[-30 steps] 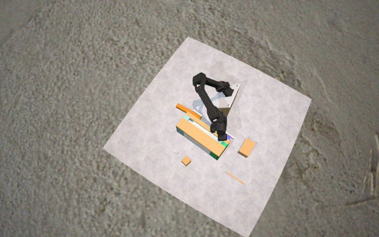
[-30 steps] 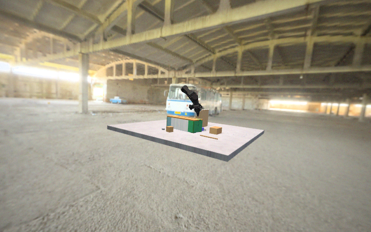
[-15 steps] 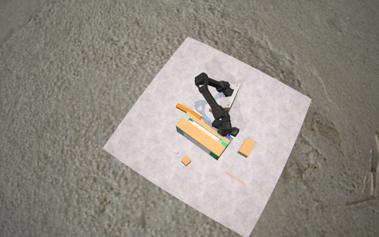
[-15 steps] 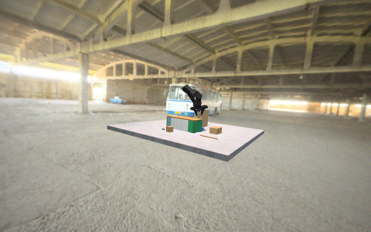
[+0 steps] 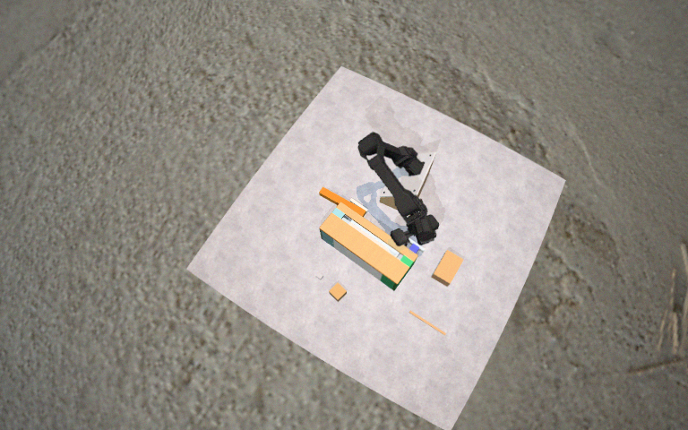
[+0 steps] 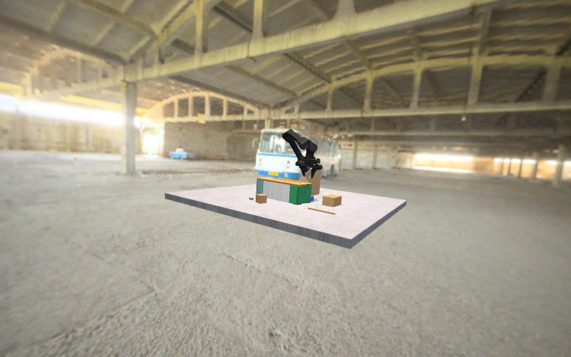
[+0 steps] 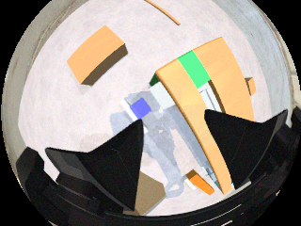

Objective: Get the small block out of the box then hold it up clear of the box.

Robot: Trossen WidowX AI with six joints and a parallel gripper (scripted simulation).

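Blue block (image 7: 141,108) lies on the table (image 7: 56,107) beside the box (image 7: 207,82); above it the gripper (image 7: 171,151) hangs partly open, holding nothing

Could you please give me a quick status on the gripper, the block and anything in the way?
Gripper part open, empty, above the table. Blue block out on table, beside box's green end. Nothing between fingers and block.

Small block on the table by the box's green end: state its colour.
Blue; clearest in the wrist view.
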